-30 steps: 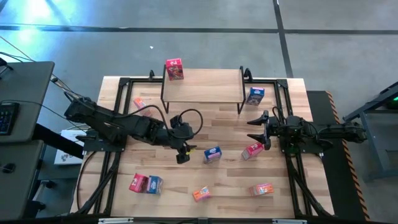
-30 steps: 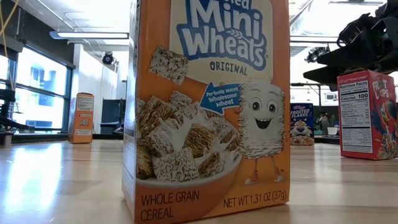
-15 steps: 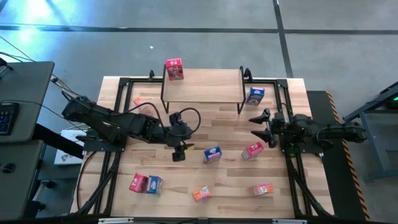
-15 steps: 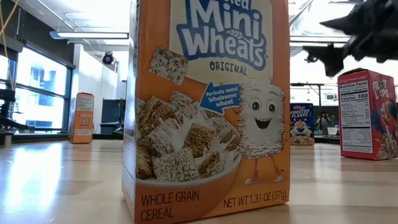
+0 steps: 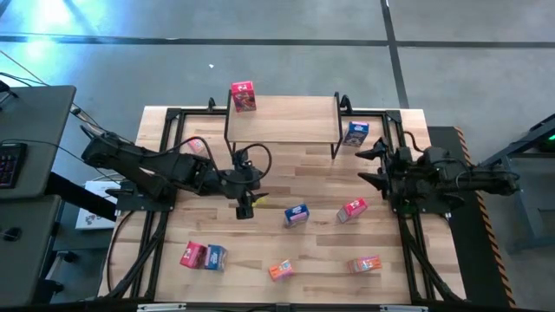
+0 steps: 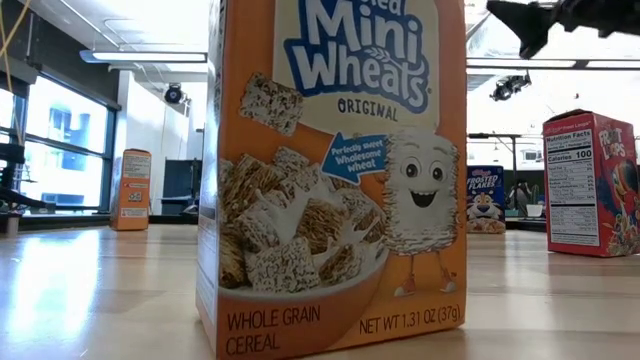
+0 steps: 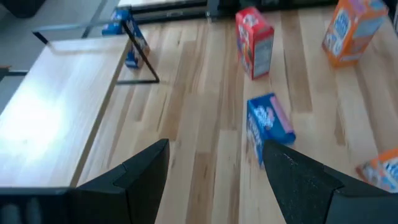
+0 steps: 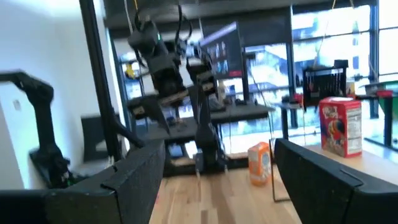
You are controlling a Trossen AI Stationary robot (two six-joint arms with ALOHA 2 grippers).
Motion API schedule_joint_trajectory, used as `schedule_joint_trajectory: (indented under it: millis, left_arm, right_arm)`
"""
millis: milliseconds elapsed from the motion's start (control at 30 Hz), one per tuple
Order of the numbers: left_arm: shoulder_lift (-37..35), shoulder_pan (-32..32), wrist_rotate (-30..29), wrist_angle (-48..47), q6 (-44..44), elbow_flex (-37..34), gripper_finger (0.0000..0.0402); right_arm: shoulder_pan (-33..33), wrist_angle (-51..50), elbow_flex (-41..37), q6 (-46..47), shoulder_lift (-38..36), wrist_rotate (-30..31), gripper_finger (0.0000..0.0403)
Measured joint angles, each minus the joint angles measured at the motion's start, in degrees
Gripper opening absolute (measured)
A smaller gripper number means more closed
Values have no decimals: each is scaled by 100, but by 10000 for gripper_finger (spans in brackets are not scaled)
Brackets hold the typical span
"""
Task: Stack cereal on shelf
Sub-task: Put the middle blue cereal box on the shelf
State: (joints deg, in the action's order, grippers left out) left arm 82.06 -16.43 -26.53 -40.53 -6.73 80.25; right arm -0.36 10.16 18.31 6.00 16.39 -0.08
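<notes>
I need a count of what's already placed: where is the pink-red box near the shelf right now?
In the high view the pink-red box stands on the shelf, at its far left corner, with no other box on that plank.

Mini-Wheats box top cropped, hiding table beyond.

Two dark fingers of the left gripper stand apart with nothing between them, above the striped wooden tabletop. At one o'clock lies a blue cardboard cereal box; beyond it stands a red one, an orange one at two. The light wooden shelf with black legs lies at ten o'clock.
</notes>
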Motion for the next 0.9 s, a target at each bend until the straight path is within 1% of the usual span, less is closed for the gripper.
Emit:
schedule_joint_trajectory:
  millis: [133,200,367,433,733,900]
  left_arm:
    - [-85,62,-85,-92,12,2,248]
    - [-104,110,-85,-229,-5,2,248]
    - [-176,202,-101,-607,-154,0,248]
    - [-187,223,-96,-688,-229,-4,248]
    - [-199,221,-73,-836,-311,-4,248]
    - [-198,221,-73,-834,-313,-4,248]
  right_arm:
    - [0,-431,547,-6,659,-1,296]
    - [4,-483,743,-4,1039,-68,296]
    - [9,-497,1044,32,1956,-623,296]
    - [34,-499,1142,55,2288,-743,296]
    - [505,-482,1600,-75,3546,-682,296]
    - [827,-513,1925,-322,4137,-476,296]
